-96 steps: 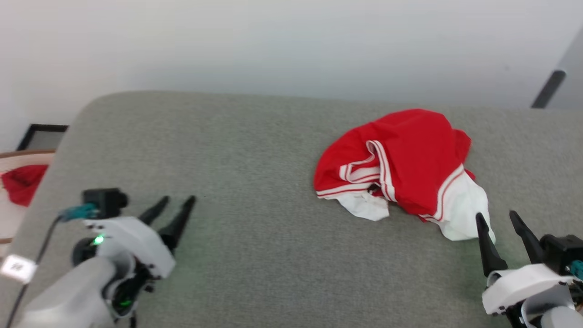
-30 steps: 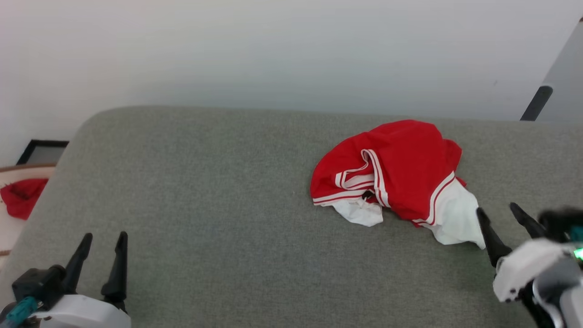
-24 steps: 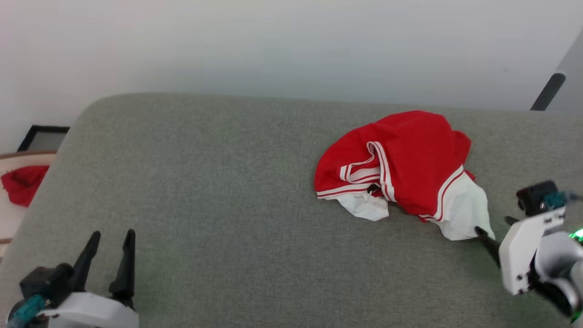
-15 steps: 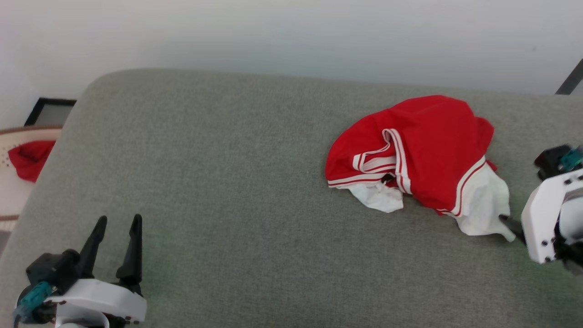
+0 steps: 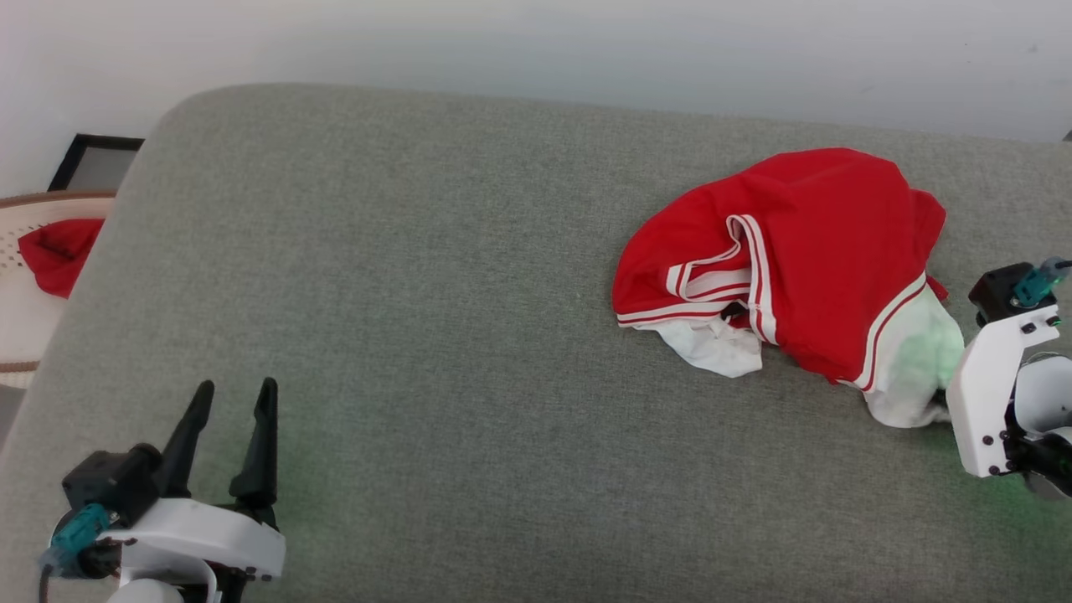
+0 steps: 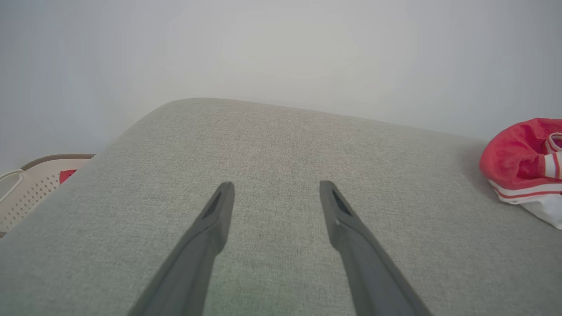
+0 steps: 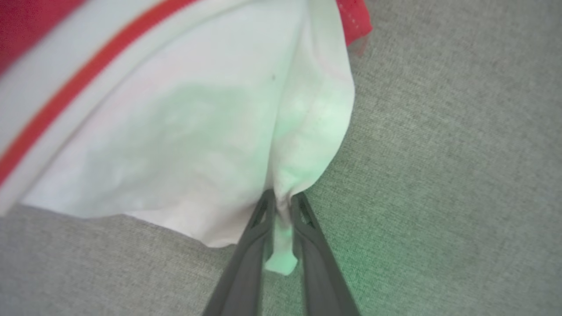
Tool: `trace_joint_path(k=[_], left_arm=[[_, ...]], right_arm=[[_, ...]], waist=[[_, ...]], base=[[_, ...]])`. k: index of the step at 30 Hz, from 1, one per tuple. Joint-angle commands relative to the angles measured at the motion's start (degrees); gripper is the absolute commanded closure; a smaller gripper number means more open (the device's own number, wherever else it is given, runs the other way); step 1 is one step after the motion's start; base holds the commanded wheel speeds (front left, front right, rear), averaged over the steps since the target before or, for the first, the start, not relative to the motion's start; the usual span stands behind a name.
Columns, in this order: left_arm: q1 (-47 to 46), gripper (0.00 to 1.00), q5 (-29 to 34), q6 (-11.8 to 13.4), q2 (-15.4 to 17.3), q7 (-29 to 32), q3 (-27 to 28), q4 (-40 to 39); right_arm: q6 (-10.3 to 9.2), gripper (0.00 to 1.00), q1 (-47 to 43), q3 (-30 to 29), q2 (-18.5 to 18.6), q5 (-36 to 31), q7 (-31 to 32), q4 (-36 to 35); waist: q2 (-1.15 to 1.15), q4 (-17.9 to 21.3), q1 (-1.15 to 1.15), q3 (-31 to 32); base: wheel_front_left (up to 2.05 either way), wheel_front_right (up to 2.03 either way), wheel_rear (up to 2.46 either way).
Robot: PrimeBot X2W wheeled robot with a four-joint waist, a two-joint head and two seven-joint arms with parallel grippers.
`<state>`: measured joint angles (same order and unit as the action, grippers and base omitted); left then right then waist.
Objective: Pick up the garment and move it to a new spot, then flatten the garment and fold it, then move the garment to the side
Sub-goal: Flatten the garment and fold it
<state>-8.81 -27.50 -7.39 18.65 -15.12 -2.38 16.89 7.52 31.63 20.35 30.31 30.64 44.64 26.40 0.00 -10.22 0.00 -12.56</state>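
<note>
Closer, wrist view: right fingers (image 7: 248,263) pinching white sleeve tip of garment (image 7: 175,127).

crumpled red-and-white garment (image 5: 804,268) heaped, seemingly inside-out, on grey cushion (image 5: 419,293).

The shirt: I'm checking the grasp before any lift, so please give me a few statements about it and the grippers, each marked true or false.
1. The right gripper is shut on the shirt's white sleeve. True.
2. The left gripper grips the shirt too. False: it is open over bare cushion, apart from the shirt.
3. The shirt lies spread flat. False: it is bunched in a heap.
4. A basket holding red cloth sits beyond the cushion's left end. True.
</note>
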Motion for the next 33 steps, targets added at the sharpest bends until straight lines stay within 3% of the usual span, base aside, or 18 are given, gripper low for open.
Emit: trace_joint_path(k=[1, 17, 25, 31, 32, 33], left_arm=[[-0.25, 0.0, -0.17, -0.1, 0.01, -0.02, 0.16, 0.0], [-0.57, 0.0, -0.61, -0.11, 0.39, -0.02, 0.2, -1.44], [-1.17, 0.0, -0.72, -0.12, 0.47, -0.02, -0.25, -1.45], [-1.46, 0.0, -1.2, -0.12, 0.8, -0.02, -1.04, -0.75], [-1.6, 0.0, -1.3, -0.12, 0.88, -0.02, -1.36, -0.51], [-1.76, 0.0, -1.4, -0.12, 1.04, -0.02, -1.82, -0.24]], right_arm=[[-0.06, 1.0, -0.63, -0.14, -0.02, -0.11, -0.15, 1.11], [-0.07, 1.0, -4.72, -16.04, 4.78, -3.37, -4.63, -0.32], [-0.06, 1.0, -6.52, -31.22, 0.85, -12.72, -11.01, -2.32], [-0.06, 1.0, -9.17, -33.1, -3.19, -17.62, -9.79, -2.73], [-0.06, 0.98, -9.44, -33.1, -3.47, -18.61, -10.36, -2.55], [-0.07, 0.81, -9.58, -33.22, -4.02, -19.12, -11.15, -2.31]], waist=[[0.0, 0.2, 0.0, -0.04], [0.0, 1.87, 0.0, -1.44], [0.0, 1.31, 0.0, -1.66], [0.0, 1.61, 0.0, -1.53], [0.0, 1.69, 0.0, -1.53], [0.0, 1.79, 0.0, -1.52]], base=[[0.0, 0.0, 0.0], [0.0, 0.0, 0.0], [0.0, 0.0, 0.0], [0.0, 0.0, 0.0], [0.0, 0.0, 0.0], [0.0, 0.0, 0.0]])
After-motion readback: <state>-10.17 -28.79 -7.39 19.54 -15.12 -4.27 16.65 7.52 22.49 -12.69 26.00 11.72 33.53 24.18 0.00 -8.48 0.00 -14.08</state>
